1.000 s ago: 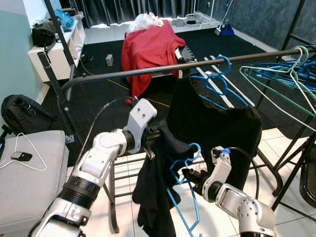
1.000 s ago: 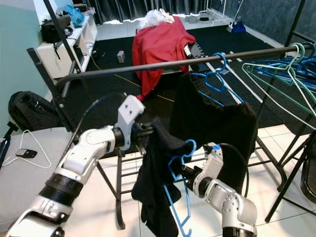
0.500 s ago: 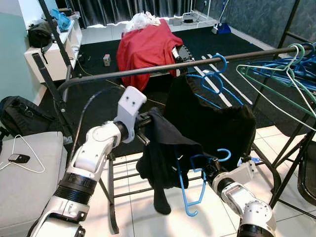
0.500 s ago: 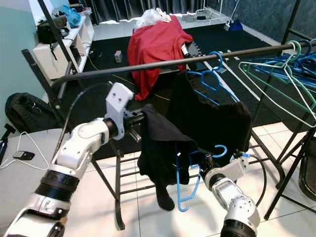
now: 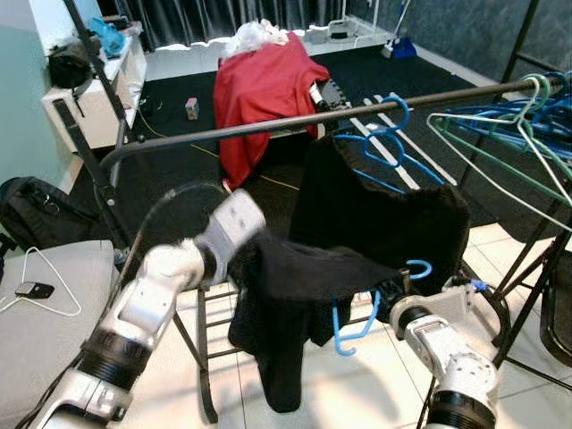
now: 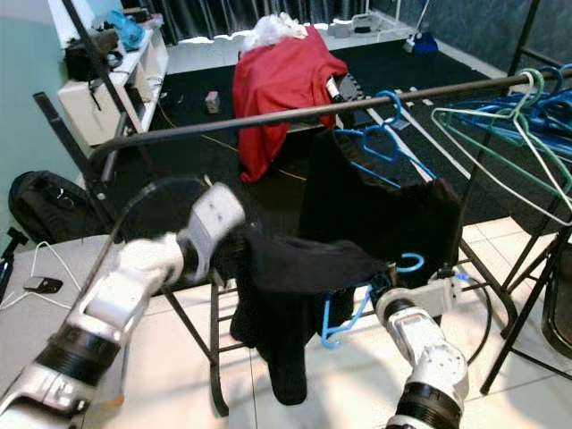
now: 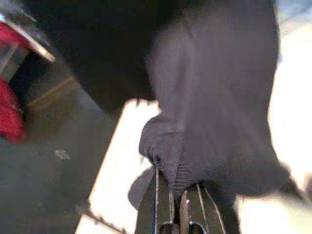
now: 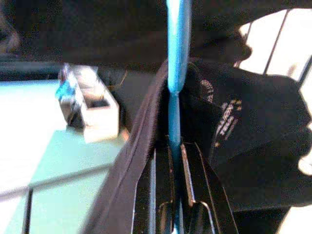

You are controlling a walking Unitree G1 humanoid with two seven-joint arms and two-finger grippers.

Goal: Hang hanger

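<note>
A black garment (image 5: 295,286) is held stretched between the two arms, below and in front of a dark clothes rail (image 5: 295,122). The left gripper (image 7: 178,195) is closed on a bunched fold of the garment, the cloth being pinched between its two black fingers; in the eye views this gripper is blurred and hidden by cloth, so its exact place beside the garment's left edge can only be roughly judged. The right gripper (image 8: 176,161) is closed on a blue hanger (image 5: 371,308), whose thin blue bar is seen clamped between the fingers in the right wrist view. The hanger is partly covered by the garment, with its hook (image 5: 418,266) showing at the right end, well below the rail and not on it.

A second black garment (image 5: 375,214) is hung from the rail on another blue hanger (image 5: 380,143). Further to the right, several empty blue and green hangers (image 5: 509,134) are carried on the rail. Behind the rail, a red cloth (image 5: 264,89) is draped over something on the dark floor. At the left, a black backpack (image 5: 36,214) is seen on the floor beside a grey cushion (image 5: 45,304) on which a white cable and a small dark device lie.
</note>
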